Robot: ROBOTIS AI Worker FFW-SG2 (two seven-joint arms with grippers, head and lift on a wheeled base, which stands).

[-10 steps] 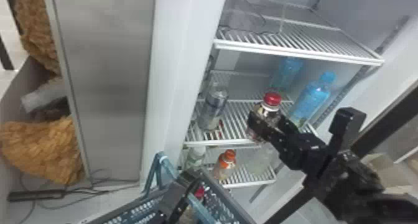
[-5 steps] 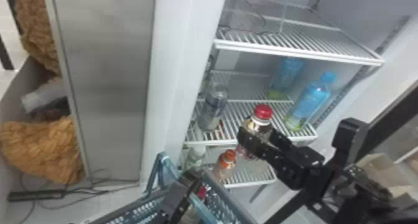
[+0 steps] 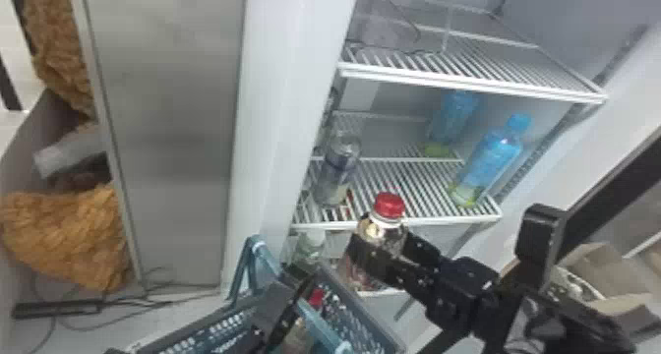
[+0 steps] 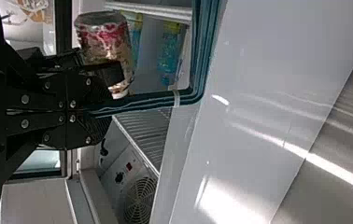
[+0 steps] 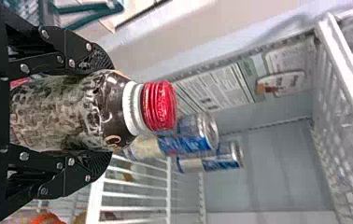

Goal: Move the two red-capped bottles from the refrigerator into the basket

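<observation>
Lowering the red-capped plastic bottle (image 3: 378, 230), clamped by both fingers of the right gripper (image 5: 103, 111) near the white wire shelf (image 3: 442, 221), may foul the teal handle (image 4: 202, 51) beside the left gripper's (image 4: 103, 114) fingers, tipping the blue-grey plastic basket (image 3: 361, 306) holding the second red-capped bottle (image 3: 316, 299).
</observation>
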